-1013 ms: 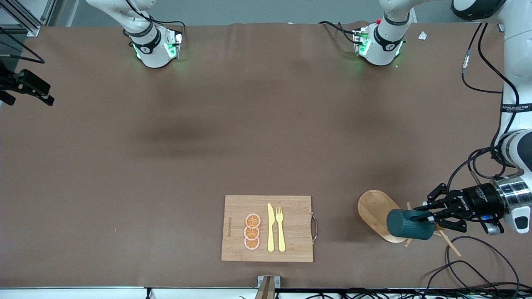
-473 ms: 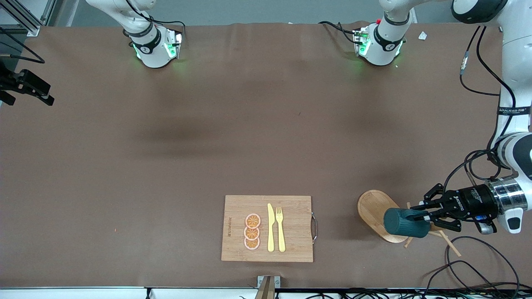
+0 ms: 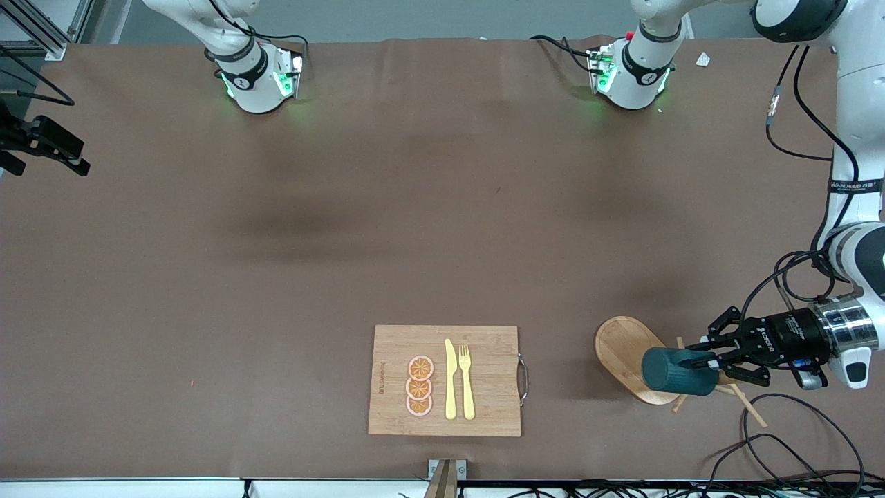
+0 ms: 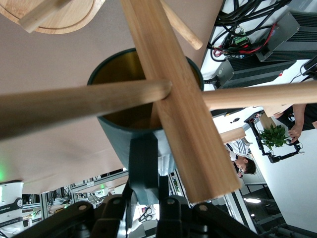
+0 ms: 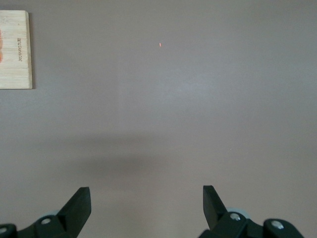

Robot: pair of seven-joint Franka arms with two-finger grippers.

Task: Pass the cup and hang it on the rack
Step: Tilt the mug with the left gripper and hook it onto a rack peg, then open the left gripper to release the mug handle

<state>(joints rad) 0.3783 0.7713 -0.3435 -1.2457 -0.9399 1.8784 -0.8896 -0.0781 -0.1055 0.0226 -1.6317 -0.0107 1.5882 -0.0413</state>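
Observation:
My left gripper (image 3: pixel 706 362) is shut on the handle of the dark teal cup (image 3: pixel 676 372). It holds the cup on its side over the wooden rack's oval base (image 3: pixel 622 346), against the rack's pegs (image 3: pixel 741 401). In the left wrist view my left gripper (image 4: pixel 146 194) clamps the handle (image 4: pixel 143 161). The cup's tan inside (image 4: pixel 121 116) shows, with the rack's post (image 4: pixel 178 109) and a peg (image 4: pixel 79 106) crossing in front of its mouth. I cannot tell whether a peg passes through the handle. My right gripper (image 5: pixel 146 198) is open and empty over bare table; it is at the far left edge of the front view.
A bamboo cutting board (image 3: pixel 484 373) with orange slices (image 3: pixel 419 386), a yellow knife (image 3: pixel 450 379) and a fork (image 3: pixel 466 380) lies near the table's front edge. Black cables (image 3: pixel 774 443) lie beside the rack at the left arm's end.
My left gripper and the cup have shifted very slightly over the rack; the grip is the same. The rack and board have not moved.

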